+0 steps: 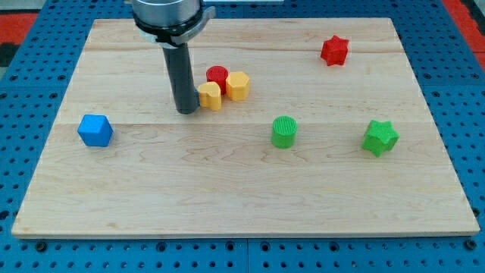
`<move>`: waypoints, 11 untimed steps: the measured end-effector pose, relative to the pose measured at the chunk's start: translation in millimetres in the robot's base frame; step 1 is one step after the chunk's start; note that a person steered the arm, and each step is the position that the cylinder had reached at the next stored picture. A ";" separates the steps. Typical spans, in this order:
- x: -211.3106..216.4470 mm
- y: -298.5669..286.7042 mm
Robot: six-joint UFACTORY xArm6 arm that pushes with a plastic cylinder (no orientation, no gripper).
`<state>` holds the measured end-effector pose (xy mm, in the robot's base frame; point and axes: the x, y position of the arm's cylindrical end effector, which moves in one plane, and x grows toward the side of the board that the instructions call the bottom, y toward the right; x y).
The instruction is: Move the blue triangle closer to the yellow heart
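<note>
My tip [186, 111] rests on the board at the upper middle, touching or just left of a yellow block [210, 96] that may be the heart. A second yellow block, hexagon-like [238, 86], sits right of it, and a red cylinder [217, 76] stands behind the two. These three blocks are bunched together. A blue block [95, 130] lies at the view's left, well to the lower left of my tip; its shape looks cube-like and no clear triangle shows.
A green cylinder [284, 131] stands at the centre right. A green star [380, 137] is at the right. A red star [334, 50] is at the upper right. The wooden board [242, 205] lies on a blue perforated table.
</note>
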<state>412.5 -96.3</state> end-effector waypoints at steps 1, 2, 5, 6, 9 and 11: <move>-13.0 -23.2; -39.5 -32.5; -75.0 -35.5; -91.6 -35.5; -85.7 -25.8; -75.1 -18.5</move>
<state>337.4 -114.8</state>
